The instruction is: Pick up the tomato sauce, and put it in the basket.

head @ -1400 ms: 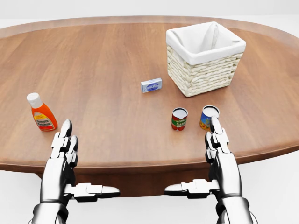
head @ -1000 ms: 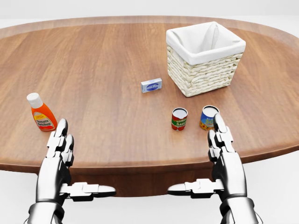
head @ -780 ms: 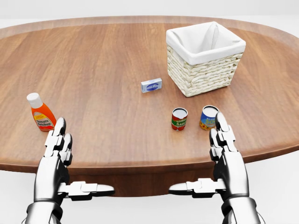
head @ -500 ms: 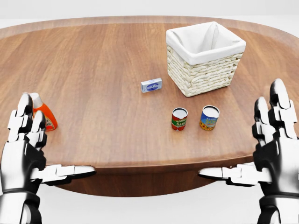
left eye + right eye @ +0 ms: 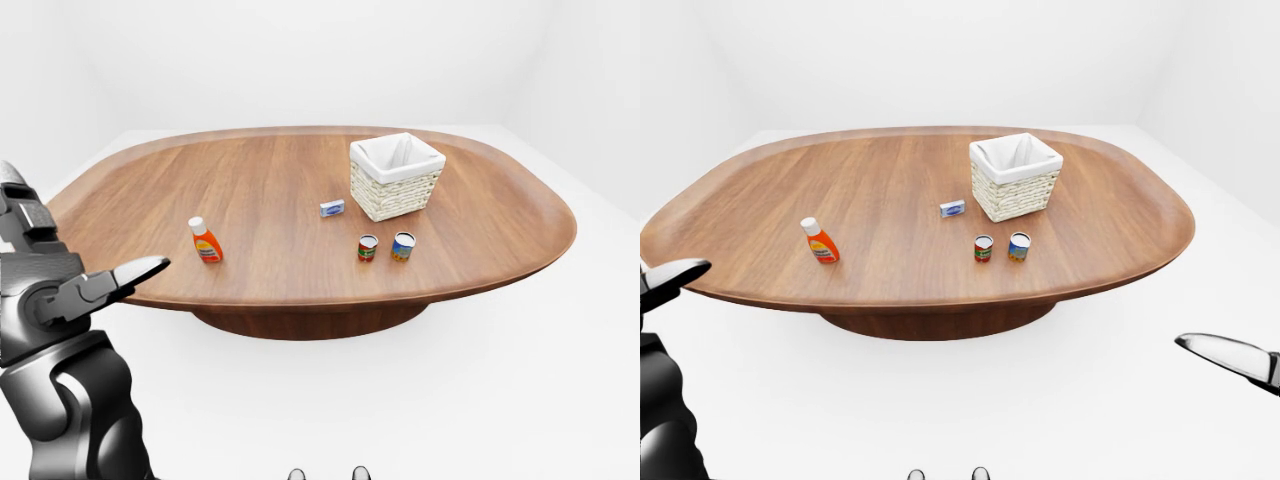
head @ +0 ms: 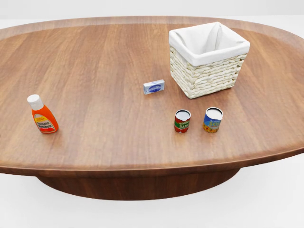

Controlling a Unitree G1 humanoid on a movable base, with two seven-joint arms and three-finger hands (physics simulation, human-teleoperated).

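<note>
The tomato sauce can (image 6: 182,120), red and green with a pale lid, stands upright on the wooden table (image 6: 104,66), below the basket in the head view. The woven basket (image 6: 209,78) with its white lining sits at the upper right, with nothing showing inside. Neither hand shows in the head view. In the left-eye view my left hand (image 5: 85,238) is raised at the far left, off the table's edge, fingers spread and open, holding nothing. One finger of my right hand (image 5: 1230,357) juts in at the right edge of the right-eye view, far from the can.
A blue-labelled can (image 6: 213,119) stands just right of the tomato sauce can. An orange ketchup bottle (image 6: 42,115) with a white cap is at the left. A small blue-and-white box (image 6: 154,87) lies left of the basket. White floor surrounds the oval table.
Both hands have swung outward from the table's near edge and left the head view, the left one to the left, the right one to the right. Nothing on the table moved.
</note>
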